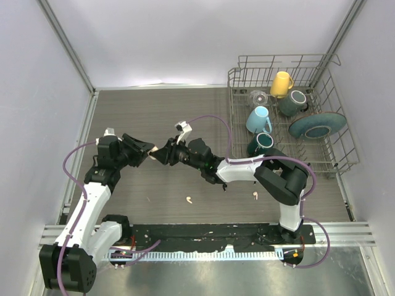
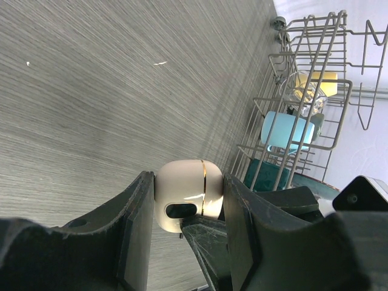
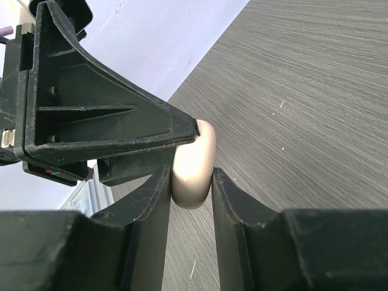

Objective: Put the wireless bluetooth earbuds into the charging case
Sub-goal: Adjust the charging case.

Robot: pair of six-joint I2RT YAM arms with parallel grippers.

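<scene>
The right gripper (image 3: 191,177) comes up from six o'clock. Its two black fingers (image 3: 145,212) squeeze a small, round, cream charging case (image 3: 195,159) in the middle. The left gripper (image 3: 173,145) comes in from ten o'clock, and its black tip touches the case. The grey table (image 3: 315,109) fills the three o'clock side.

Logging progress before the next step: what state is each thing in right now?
Charging case: lid looks shut, held between both grippers.
Left gripper: shut on the case.
Right gripper: shut on the case.
Cream earbuds: two, loose on the table, not in the case.
Dish rack: loaded with mugs and a plate.
</scene>
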